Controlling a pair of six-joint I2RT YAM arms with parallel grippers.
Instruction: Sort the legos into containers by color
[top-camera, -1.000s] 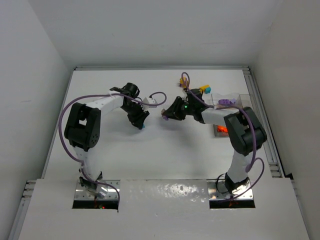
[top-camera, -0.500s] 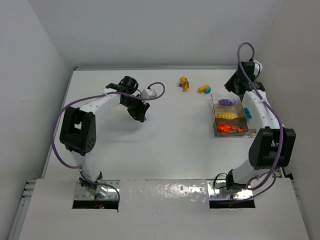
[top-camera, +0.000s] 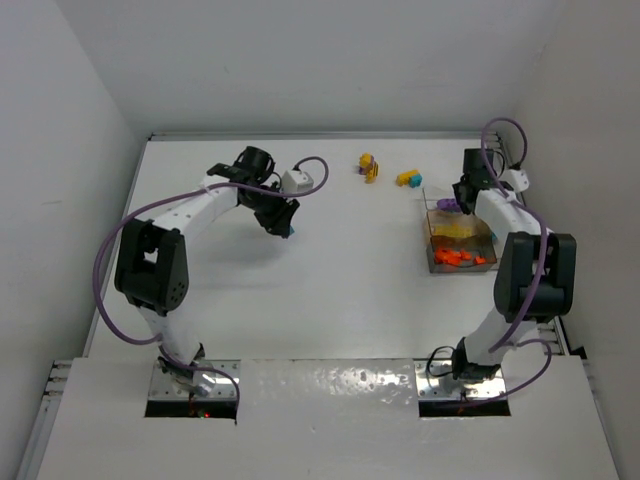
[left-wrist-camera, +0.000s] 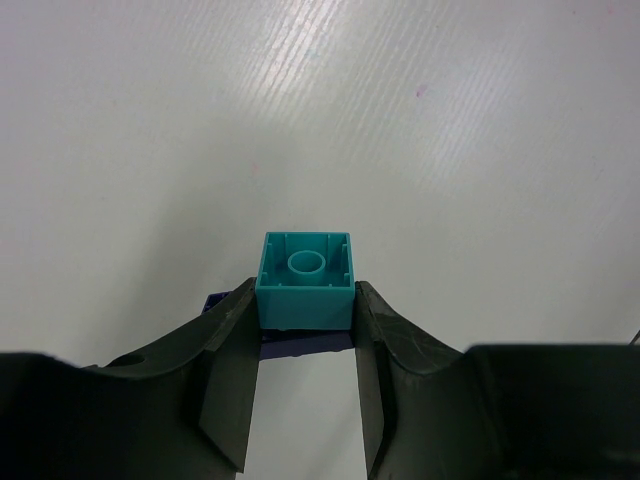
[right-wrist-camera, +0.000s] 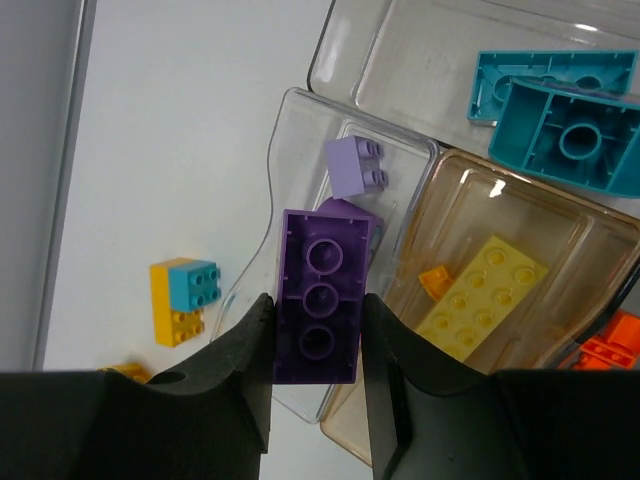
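Note:
My left gripper (left-wrist-camera: 305, 320) is shut on a teal brick (left-wrist-camera: 305, 280) with a dark purple piece under it, held over the white table; it also shows in the top view (top-camera: 283, 222). My right gripper (right-wrist-camera: 315, 335) is shut on a purple brick (right-wrist-camera: 320, 298), held over the purple compartment of the clear container (right-wrist-camera: 300, 120). That compartment holds lilac bricks (right-wrist-camera: 356, 167). Other compartments hold teal bricks (right-wrist-camera: 565, 130), a yellow brick (right-wrist-camera: 482, 300) and orange bricks (right-wrist-camera: 615, 345). In the top view the container (top-camera: 460, 240) lies right, under the right gripper (top-camera: 466, 195).
A yellow-and-blue clump (right-wrist-camera: 183, 298) lies on the table left of the container, seen in the top view (top-camera: 408, 179) too. Another yellow-purple clump (top-camera: 368, 167) lies further left at the back. The table's right rail (top-camera: 525, 240) runs beside the container.
My right arm swung from the table's middle to the container at the right, carrying the purple brick, and came down over it. My left gripper shifted slightly back with its teal brick.

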